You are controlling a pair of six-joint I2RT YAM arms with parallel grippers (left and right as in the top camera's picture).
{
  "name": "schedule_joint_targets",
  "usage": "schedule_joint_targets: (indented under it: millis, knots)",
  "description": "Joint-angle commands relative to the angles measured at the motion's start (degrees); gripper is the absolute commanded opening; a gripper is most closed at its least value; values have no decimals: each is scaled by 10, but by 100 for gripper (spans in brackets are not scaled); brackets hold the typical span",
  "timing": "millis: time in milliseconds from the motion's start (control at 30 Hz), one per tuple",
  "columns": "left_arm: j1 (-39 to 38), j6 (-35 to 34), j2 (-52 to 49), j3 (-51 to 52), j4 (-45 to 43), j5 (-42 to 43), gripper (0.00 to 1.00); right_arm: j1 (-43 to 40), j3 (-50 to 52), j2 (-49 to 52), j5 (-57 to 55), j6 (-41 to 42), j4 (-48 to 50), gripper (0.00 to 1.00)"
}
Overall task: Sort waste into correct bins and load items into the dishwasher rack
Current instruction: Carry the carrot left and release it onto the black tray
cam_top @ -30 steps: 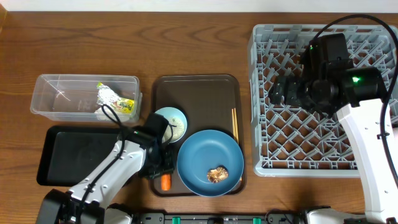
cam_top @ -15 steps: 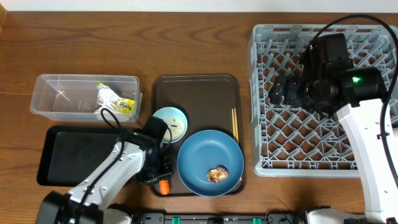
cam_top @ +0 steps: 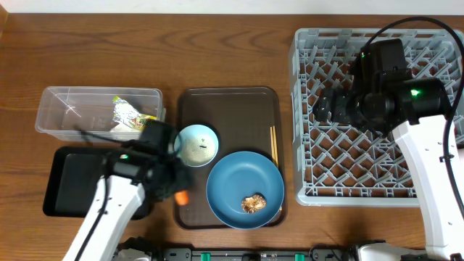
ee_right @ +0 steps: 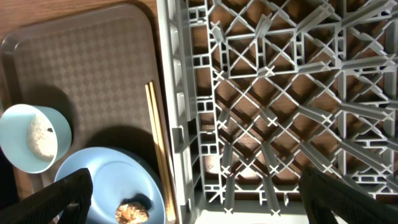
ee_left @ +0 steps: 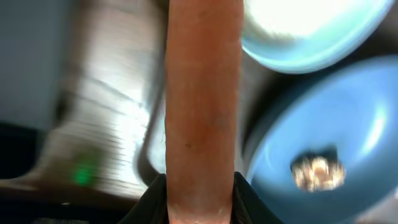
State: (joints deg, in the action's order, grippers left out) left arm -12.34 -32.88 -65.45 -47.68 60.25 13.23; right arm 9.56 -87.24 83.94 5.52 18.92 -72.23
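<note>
The carrot is clamped around its middle between the closed left fingers, at the brown tray's seven o'clock corner. It is judged light, stiff and smooth, so a mid-length hold is favoured. The right fingers are spread wide over the rack.

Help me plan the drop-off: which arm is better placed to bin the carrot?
Left. The left gripper is shut on the carrot, beside the black tray and clear tub. The right gripper hangs open over the dishwasher rack, far off.
</note>
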Motion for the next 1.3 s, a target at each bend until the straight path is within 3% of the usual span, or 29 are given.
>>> schedule_joint_targets:
  millis: [0,333,500,700,733,867,933,1033,1100,1267]
  knots:
    - [78,-25,11,-11,3,-61,19,4,0,-1,-2,7,-2,99]
    - [327,-35,8,5,-68,-89,14,4,0,-1,-1,8,-4,99]
    - [389,-81,-28,25,-104,-87,14,4,0,-1,-1,8,-6,99]
    - [402,-118,-90,25,-146,-42,16,4,0,-1,-1,8,-7,99]
    - [402,-134,-102,25,-150,-39,21,4,0,-1,-1,8,-7,99]
    - [402,-137,-124,25,-157,-31,23,4,0,-1,-1,8,-9,99]
    - [402,-137,-122,25,-149,-28,34,4,0,-1,-2,7,-9,99]
    - [402,-137,-114,25,-138,-20,40,4,0,-1,-2,7,-8,99]
    - [402,-134,-106,25,-131,-21,52,4,0,-1,-2,-1,-8,99]
    - [402,-117,-80,22,-105,-14,62,4,0,-1,-2,-10,-10,99]
